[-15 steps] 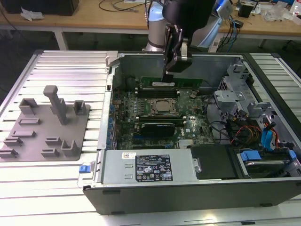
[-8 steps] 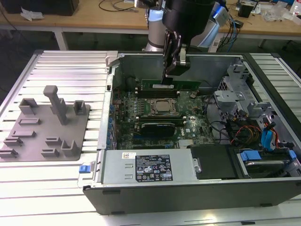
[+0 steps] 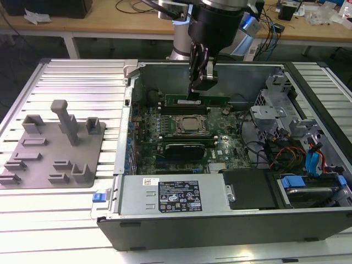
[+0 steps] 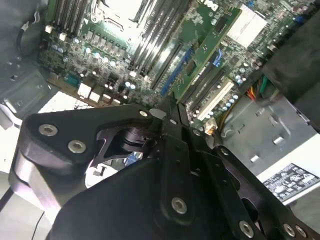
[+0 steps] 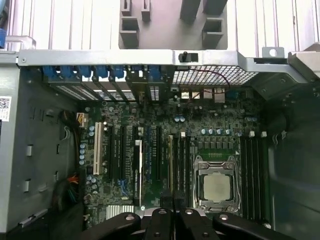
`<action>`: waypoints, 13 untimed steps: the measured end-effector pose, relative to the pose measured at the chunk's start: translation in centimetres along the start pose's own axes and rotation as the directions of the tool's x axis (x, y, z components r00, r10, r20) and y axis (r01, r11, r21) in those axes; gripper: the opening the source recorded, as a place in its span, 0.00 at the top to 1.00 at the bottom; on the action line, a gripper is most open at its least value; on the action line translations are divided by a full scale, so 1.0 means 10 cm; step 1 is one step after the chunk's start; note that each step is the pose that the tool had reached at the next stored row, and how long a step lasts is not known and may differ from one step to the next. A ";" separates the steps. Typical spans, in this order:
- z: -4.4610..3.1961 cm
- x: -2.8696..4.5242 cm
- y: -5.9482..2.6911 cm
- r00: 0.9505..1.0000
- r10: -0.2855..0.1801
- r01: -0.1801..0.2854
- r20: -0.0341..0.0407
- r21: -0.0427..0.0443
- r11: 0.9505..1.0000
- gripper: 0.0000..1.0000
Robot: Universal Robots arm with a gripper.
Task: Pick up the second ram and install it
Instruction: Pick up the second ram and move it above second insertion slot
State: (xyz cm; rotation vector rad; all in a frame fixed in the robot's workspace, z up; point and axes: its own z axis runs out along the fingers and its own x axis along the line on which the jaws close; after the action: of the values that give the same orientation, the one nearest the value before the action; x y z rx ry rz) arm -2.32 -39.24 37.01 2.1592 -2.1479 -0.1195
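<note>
Open grey metal computer case (image 3: 117, 159) on the ribbed pale tabletop (image 3: 77, 82). It holds a green motherboard (image 3: 223, 149), silver processor socket (image 3: 191, 125), black expansion card (image 3: 187, 149) and silver power-supply box (image 3: 176, 192). The slim green memory stick (image 3: 217, 100) hangs on edge above the board, just beyond the socket in the exterior view. The black gripper (image 3: 194, 93) meets its upper edge, fingers clenched, apparently pinching it. Likely hazard: if the stick is tilted or mis-keyed, pressing down could bend or jam it rather than seat it.
</note>
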 end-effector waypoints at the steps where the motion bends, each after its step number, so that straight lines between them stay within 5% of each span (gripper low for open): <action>1: 0.015 -0.015 -0.002 1.000 0.000 0.000 0.000 0.000 1.000 0.91; 7: 0.198 -0.160 -0.025 1.000 0.000 0.000 0.000 -0.005 1.000 0.91; 11: 0.254 -0.192 -0.033 1.000 0.000 0.000 0.000 -0.005 1.000 0.91; 13: 0.286 -0.194 -0.025 1.000 0.000 0.000 0.000 0.004 1.000 0.91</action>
State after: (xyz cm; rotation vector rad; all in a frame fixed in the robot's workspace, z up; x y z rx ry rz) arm -2.43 -37.33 34.12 2.1614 -2.1495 -0.1158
